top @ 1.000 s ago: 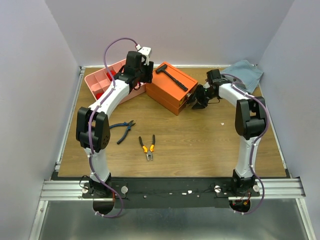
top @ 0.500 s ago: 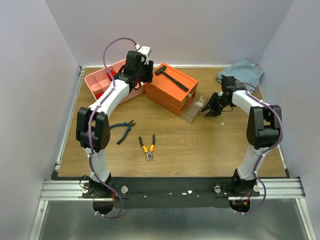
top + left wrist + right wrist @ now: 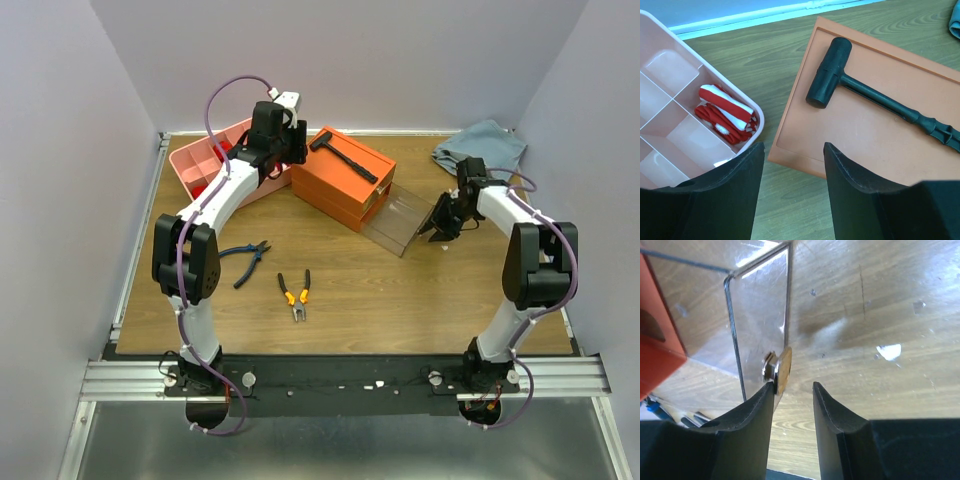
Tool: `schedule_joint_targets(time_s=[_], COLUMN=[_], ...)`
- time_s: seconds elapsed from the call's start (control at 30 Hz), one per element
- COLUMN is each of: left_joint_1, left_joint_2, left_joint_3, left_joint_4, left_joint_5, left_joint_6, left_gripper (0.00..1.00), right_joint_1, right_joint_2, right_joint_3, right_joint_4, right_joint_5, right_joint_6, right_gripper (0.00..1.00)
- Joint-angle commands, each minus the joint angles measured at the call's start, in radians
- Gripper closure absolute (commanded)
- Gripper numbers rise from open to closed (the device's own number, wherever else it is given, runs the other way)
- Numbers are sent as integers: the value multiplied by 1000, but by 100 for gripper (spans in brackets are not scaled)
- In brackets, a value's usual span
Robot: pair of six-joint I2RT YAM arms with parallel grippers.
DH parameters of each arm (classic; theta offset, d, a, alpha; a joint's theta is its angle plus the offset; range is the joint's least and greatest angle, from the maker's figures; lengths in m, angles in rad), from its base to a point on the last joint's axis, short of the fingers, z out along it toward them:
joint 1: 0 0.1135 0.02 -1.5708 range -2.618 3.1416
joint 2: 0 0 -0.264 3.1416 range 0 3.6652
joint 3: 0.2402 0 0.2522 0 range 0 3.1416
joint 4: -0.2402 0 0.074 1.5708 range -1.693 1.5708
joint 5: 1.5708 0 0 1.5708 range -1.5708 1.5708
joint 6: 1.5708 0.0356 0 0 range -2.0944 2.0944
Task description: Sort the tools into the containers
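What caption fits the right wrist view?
Right jaws open around the knob of the clear drawer, which stands out from the orange box.

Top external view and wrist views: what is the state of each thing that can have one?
Clear plastic drawer: open, slid out of the orange rectangular box.
Black hammer: lying flat on the box top.
Pink plastic divided tray: uncovered, red-and-white item in one compartment.
Orange-handled pliers: on the table, handles spread.
Left gripper: open, empty.
Right gripper: open, at the drawer's knob.
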Motion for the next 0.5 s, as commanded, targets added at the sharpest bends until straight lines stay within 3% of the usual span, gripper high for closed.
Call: schedule_joint_targets(time_s=[0.0,0.2,0.33,0.47], left_joint_1=[-4,-2,7,57], left_joint_2=[-48,-129,-221,-316], left_joint_3=[18,-4,-96,-225], left_joint_4=[23,-35,-110,-219], left_joint_5=[34,14,-45,0], left_joint_6=[1,23,76,167], left_gripper=[39,39,36,37], right_joint_1=[-6,0,46,144], right_joint_2=[-92,-192,-238,-270], right_joint_3=[25,134,177,151], right_joint_4=[-66,-103,-48,60], right_joint_5=[31,43,-56,-157], right_joint_6=[-75,-124,-188,-334], right_gripper=[55,45,44,44])
